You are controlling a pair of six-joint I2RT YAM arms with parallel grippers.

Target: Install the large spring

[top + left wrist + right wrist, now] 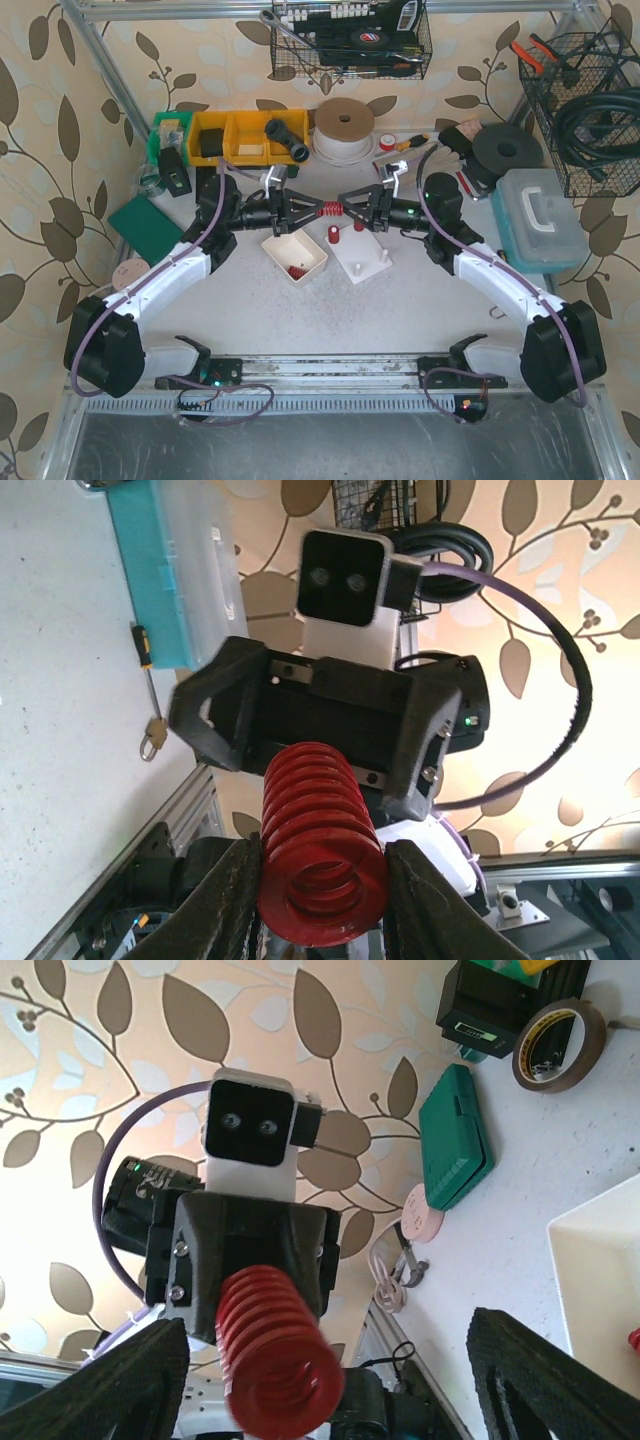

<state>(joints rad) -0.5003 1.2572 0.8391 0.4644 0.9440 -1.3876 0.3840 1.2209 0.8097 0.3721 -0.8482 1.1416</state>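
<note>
1. Overhead, both arms reach toward the middle of the table [420, 305] and meet tip to tip above it, left gripper [311, 208] facing right gripper [353, 207].
2. The large spring [331, 209] is red and lies level between the two grippers, off the table, with its axis running left to right.
3. The left gripper is clenched on the spring. In its wrist view both fingers [228, 900] press against the coils from either side, with the near end of the spring standing out past them.
4. The right gripper is released, its fingers [130, 1385] spread wide. The spring's free end sits in the gap between them, and neither finger touches it.
5. Below the spring, toward the near side, a white tray [280, 246] rests on the table with a small red spring [296, 272] inside.
6. Just right of the tray is a white block [362, 262] with short white posts and red springs [332, 235] standing upright on it. The large spring is not on the block.
7. A teal case [540, 235] sits at the right edge of the table and a green case [143, 222] at the left. Yellow bins [238, 138] stand along the far side.
</note>
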